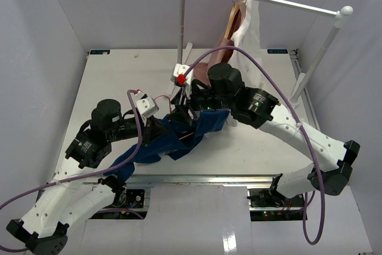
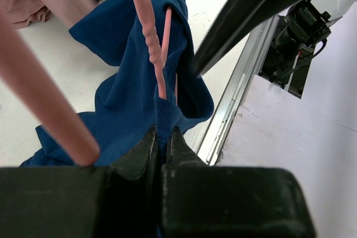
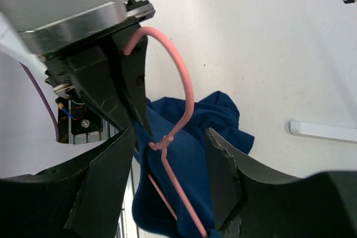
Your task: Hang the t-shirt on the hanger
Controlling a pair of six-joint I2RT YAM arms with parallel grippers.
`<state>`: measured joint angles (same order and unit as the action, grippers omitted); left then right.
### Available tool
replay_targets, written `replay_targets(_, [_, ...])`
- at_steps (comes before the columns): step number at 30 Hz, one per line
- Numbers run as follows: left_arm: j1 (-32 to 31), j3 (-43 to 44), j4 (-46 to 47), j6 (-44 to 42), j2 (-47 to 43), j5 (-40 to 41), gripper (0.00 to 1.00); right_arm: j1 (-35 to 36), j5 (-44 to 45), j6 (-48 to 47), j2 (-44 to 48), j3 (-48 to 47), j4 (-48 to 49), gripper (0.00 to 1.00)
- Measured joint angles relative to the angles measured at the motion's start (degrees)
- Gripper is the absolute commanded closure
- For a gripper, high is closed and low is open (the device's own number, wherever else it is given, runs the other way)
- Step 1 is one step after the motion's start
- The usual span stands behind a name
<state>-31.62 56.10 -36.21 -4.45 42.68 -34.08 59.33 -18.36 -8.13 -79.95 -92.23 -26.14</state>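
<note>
Left fingers (image 2: 146,150) clamped shut on t-shirt (image 2: 128,87) fabric, right beside hanger (image 3: 187,90) wire. Right fingers (image 3: 106,182) spread apart, wire passing between, not pinched. T-shirt bunched around hanger, between both arms, over counter (image 1: 119,82).

crumpled navy t-shirt (image 2: 122,98), pink hanger (image 3: 186,87) threaded inside

Plain deep navy blue for the t-shirt (image 2: 128,87), pale pink for the thin hanger (image 3: 188,90), white for the table (image 1: 119,82). White with black joints for the arms (image 1: 310,138), purple for their cables (image 1: 324,201). Dusty pink for one hung garment (image 1: 228,28), white for the other garment (image 1: 250,25), silver-grey for the rail (image 1: 286,3).
</note>
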Motion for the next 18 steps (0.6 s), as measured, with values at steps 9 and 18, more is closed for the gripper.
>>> replay_targets(9, [0.31,0.07,1.18,1.17,-1.01,-0.01,0.97,0.66,-0.94,2.67,-1.75,2.98,5.35,0.92])
replay_targets(18, [-0.65,7.65,-4.61,5.11,-1.80,11.37,0.70,0.58,2.61,5.76,0.88,4.00,11.63,0.92])
